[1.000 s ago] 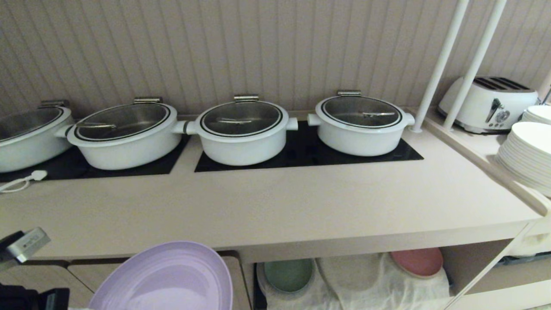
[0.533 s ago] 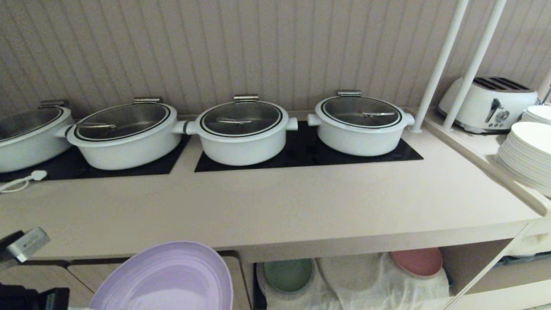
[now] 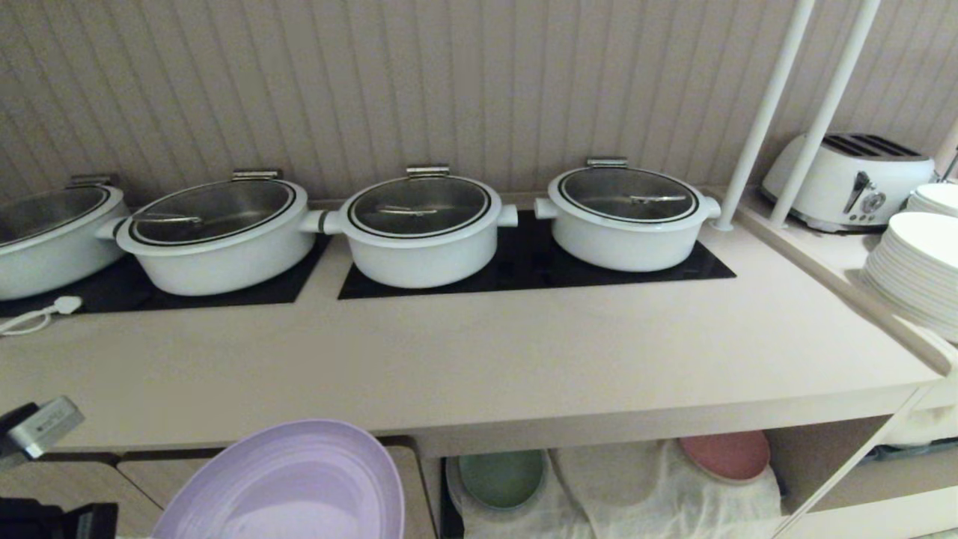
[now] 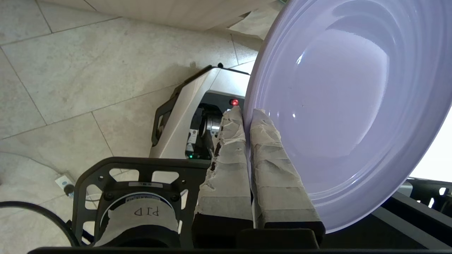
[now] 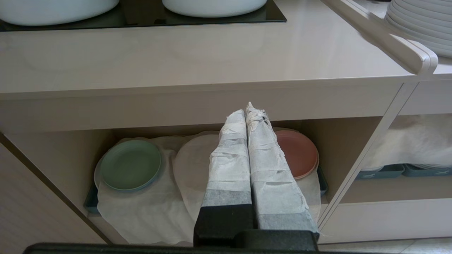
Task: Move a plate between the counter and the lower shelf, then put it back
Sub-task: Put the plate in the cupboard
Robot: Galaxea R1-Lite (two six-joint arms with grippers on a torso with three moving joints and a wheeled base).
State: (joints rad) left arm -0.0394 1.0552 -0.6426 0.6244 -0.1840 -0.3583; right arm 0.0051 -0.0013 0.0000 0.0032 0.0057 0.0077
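Nothing meaningful changed over the last second: head view is the same, plate sits in the same spot at the lower left, arm barely drifted. So this reads as a hold or a slow carry, not a placement.

Bench (image 3: 479, 367) front strip is bare in front of the pots (image 3: 423, 232); plenty of room to land a plate there. Shelf (image 5: 63, 165) below is open, draped in white cloth (image 5: 155, 208), with a green plate (image 5: 130, 164) on one side and a pink plate (image 5: 295, 153) on the other; the middle spot between them shows cloth only.

Plate (image 3: 288, 486) is in the air, below bench level and off to the left of the shelf opening, touching neither. It is tilted, face toward the robot.

Left hand (image 4: 247, 116) is clamped on the plate rim, taped fingers (image 4: 229, 169) pinching it from both faces, nearly fully closed. Right hand (image 5: 247, 113) is parked in front of the shelf, closed, empty.

My read: the plate is mid-transfer, and either destination needs a lift or a rightward move first. A rim-only pinch could slip if swung quickly.
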